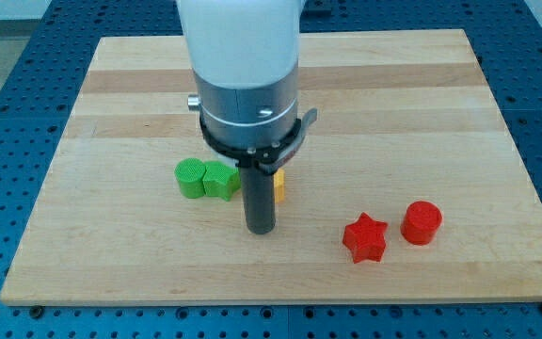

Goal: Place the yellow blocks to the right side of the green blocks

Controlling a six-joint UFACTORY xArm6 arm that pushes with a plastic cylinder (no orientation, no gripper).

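Two green blocks sit left of the board's middle: a round green block (pixel 190 178) and a green block (pixel 220 180) of unclear shape touching its right side. A yellow block (pixel 278 185) shows only as a thin strip just right of my rod, mostly hidden behind it. My tip (pixel 260 229) rests on the board below and between the green pair and the yellow block, close to both. I cannot tell whether it touches either.
A red star block (pixel 364 237) and a round red block (pixel 422 223) lie at the view's lower right. The wooden board (pixel 422 104) sits on a blue perforated table. The arm's white and grey body (pixel 243 66) hides the board's upper middle.
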